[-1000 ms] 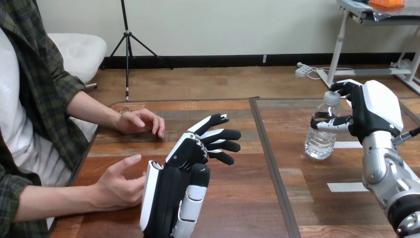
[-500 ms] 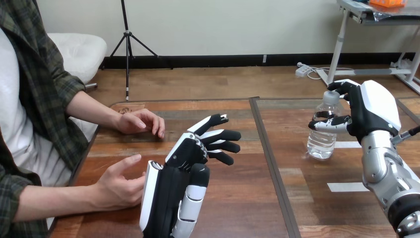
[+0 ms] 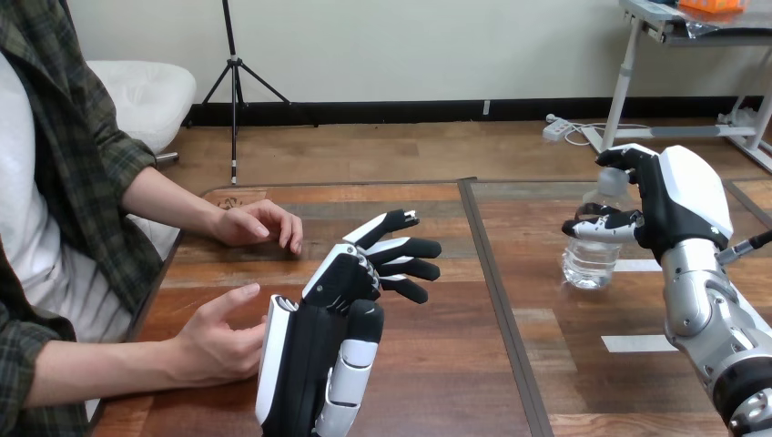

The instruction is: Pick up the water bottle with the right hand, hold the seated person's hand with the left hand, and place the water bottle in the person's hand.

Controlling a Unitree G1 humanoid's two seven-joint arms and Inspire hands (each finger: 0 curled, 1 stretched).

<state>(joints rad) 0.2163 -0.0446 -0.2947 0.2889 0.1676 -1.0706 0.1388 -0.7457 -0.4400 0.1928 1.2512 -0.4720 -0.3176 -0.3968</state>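
Near the table's (image 3: 455, 391) front edge, your left hand (image 3: 319, 364) stays open with its fingers extended. Its white back rests against the person's hand (image 3: 218, 344) and grips nothing. Farther back, toward the right edge, your right hand (image 3: 678, 205) is wrapped round the water bottle (image 3: 590, 259) and has drifted slightly left with it. The lift looks barely begun. No writing on the bottle is legible.

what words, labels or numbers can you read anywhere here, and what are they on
No text here can be read.
The water bottle in the right hand: clear, no label visible.
The small dark mark at the wooden table's far left corner: too small to read.
The white tape strips on the tabletop: blank.
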